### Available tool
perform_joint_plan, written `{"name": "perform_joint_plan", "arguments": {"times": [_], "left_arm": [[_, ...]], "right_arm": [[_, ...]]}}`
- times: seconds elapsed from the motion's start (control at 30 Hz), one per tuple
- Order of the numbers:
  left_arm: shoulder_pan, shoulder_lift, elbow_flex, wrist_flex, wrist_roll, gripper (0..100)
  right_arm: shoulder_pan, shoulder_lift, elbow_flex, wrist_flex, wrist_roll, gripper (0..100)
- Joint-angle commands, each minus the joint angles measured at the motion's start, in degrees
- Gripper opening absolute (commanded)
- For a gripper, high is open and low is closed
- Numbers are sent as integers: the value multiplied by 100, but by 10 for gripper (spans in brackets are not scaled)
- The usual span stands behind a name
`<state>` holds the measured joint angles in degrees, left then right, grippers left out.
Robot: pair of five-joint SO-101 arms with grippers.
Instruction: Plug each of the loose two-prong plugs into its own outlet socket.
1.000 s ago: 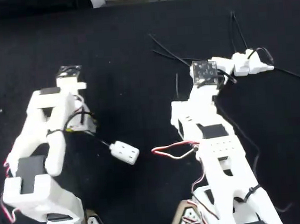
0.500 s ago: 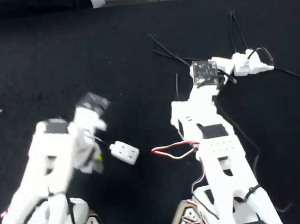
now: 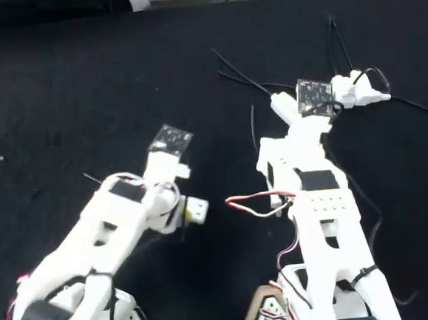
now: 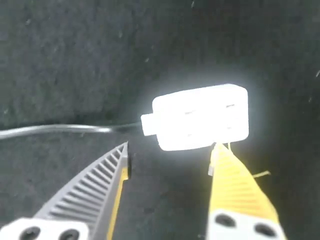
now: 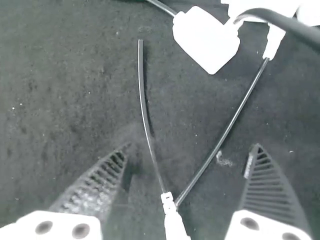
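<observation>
Light, hard and slick-looking, the outlet socket [image 4: 200,117] on the bench likely skids when pushed; grip its long flat sides. The left claw [image 4: 171,147] gapes just beside it; the right claw [image 5: 190,146], also spread, hangs well apart.

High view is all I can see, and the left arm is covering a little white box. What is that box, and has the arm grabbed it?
Observer: Not grabbed. The left wrist view shows a white outlet block lying with its socket slots facing up. The left gripper has its fingers open, and their tips are at the block's near edge.
Operator: And the right arm, is it holding something under there?
Observer: No. In the right wrist view the right gripper has its fingers open above the black cloth, and two thin black cords on the cloth run between them.
</observation>
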<state>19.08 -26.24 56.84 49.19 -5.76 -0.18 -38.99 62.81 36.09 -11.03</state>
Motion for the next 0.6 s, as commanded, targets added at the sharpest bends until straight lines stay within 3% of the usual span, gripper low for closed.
{"name": "perform_joint_plan", "arguments": {"times": [0.0,0.17,0.4,0.57], "left_arm": [[277,1134,-910,-88,413,257],[593,1459,-1464,334,677,256],[593,668,-1727,1116,782,256],[215,158,-1560,571,826,256]], "right_arm": [[132,-198,-365,18,-62,319],[132,-198,-365,18,-53,319],[132,-198,-374,18,-53,319],[343,-198,-646,299,-88,319]]}}
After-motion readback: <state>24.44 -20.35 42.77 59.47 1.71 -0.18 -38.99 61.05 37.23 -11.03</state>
